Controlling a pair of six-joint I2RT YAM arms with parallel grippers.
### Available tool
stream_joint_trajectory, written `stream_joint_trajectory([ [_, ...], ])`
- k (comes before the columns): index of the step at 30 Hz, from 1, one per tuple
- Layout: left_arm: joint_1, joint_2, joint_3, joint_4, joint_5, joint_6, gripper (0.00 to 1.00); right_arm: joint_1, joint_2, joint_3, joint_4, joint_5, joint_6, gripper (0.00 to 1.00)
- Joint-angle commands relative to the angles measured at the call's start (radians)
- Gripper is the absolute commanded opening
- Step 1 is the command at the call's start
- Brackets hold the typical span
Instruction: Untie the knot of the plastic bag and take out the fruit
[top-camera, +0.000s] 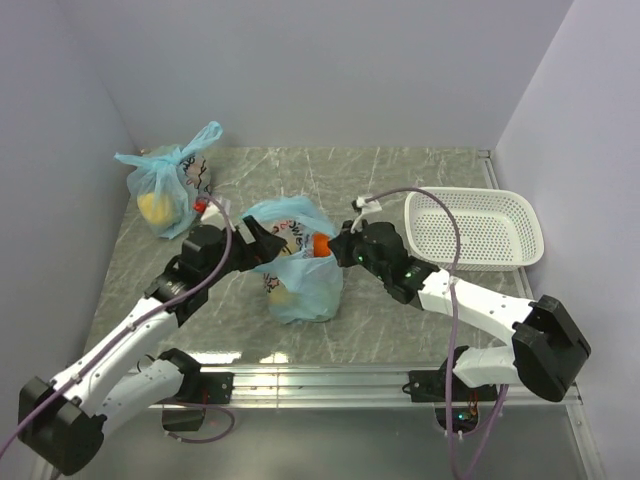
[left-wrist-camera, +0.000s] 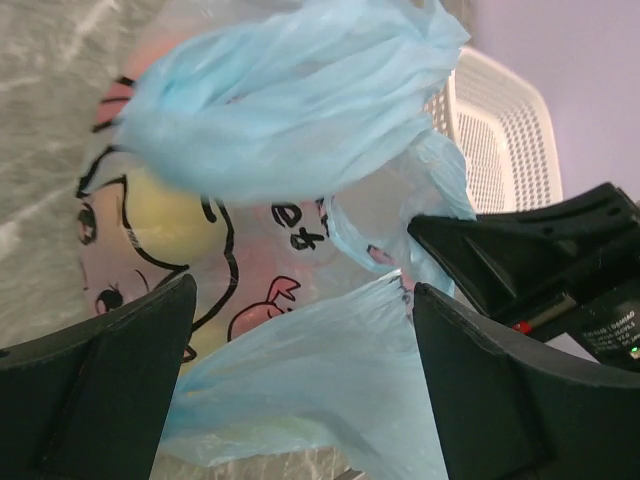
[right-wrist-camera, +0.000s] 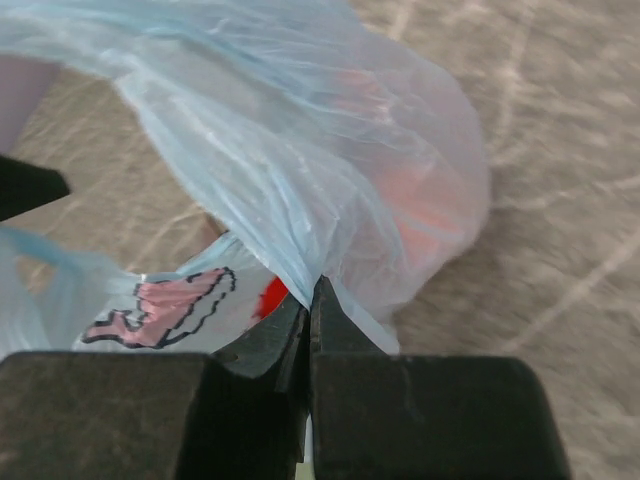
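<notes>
The light-blue plastic bag (top-camera: 300, 270) with dark cartoon print lies mid-table. An orange fruit (top-camera: 320, 244) shows at its top, and a yellowish fruit (left-wrist-camera: 170, 225) shows through the film. My right gripper (right-wrist-camera: 312, 292) is shut on a fold of the bag's film (right-wrist-camera: 300, 190) at the bag's right side (top-camera: 338, 248). My left gripper (left-wrist-camera: 300, 385) is open wide at the bag's left side (top-camera: 255, 238), with a loose flap of blue film between its fingers. Bunched blue film (left-wrist-camera: 290, 110) hangs above; I cannot make out a tied knot.
A second blue bag (top-camera: 168, 185) with a yellow lump inside sits at the back left. A white perforated basket (top-camera: 475, 228) stands at the right, also in the left wrist view (left-wrist-camera: 500, 130). Walls close in the left, back and right.
</notes>
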Motion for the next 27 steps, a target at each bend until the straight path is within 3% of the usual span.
stream_joint_trajectory([
  [1,-0.061,0.076,0.041,0.102,-0.025,-0.004,0.95,-0.023,-0.044,-0.048,0.104,0.006,0.039,0.00],
  [9,-0.172,0.271,0.101,0.144,-0.091,0.035,0.95,-0.029,-0.096,-0.172,0.216,-0.057,0.041,0.00],
  [20,-0.224,0.492,0.162,0.257,-0.186,0.016,0.90,-0.032,-0.146,-0.217,0.246,-0.080,0.034,0.00],
  [26,-0.262,0.593,0.189,0.271,-0.243,-0.001,0.79,-0.032,-0.149,-0.220,0.251,-0.088,0.034,0.00],
  [27,-0.272,0.599,0.190,0.268,-0.258,-0.004,0.68,-0.032,-0.149,-0.221,0.252,-0.088,0.036,0.00],
])
